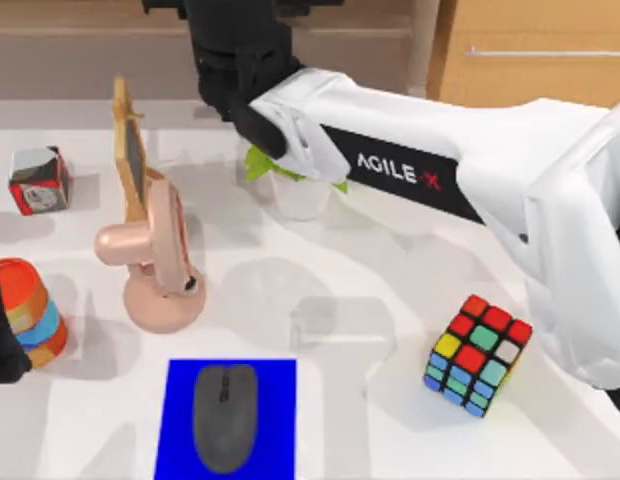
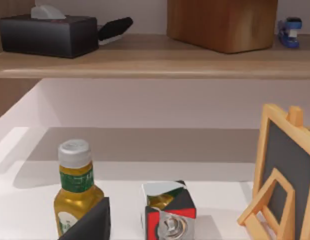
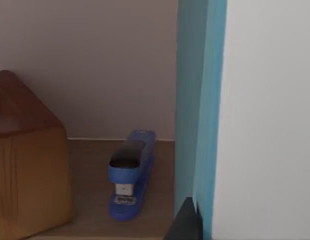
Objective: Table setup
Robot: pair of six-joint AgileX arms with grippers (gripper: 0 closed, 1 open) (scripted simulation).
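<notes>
One gripper is working: my right gripper (image 1: 235, 55) is reaching at 12 o'clock toward the wooden back shelf (image 2: 145, 62), and I cannot tell whether it is grasping anything. Beneath its wrist the green plant in a clear cup (image 1: 300, 185) is standing. The grey computer mouse (image 1: 225, 415) is lying on the blue rectangular mat (image 1: 180, 420) at 6 o'clock. I judge the setup partly done. My left gripper (image 1: 2, 340) is idling at 9 o'clock.

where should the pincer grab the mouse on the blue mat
Across the mouse's two long sides, near the middle of its body, coming straight down from above. It lies flat on the blue mat with its length running front to back, so the narrower width probably fits between the fingers, and nothing stands close beside it.
</notes>
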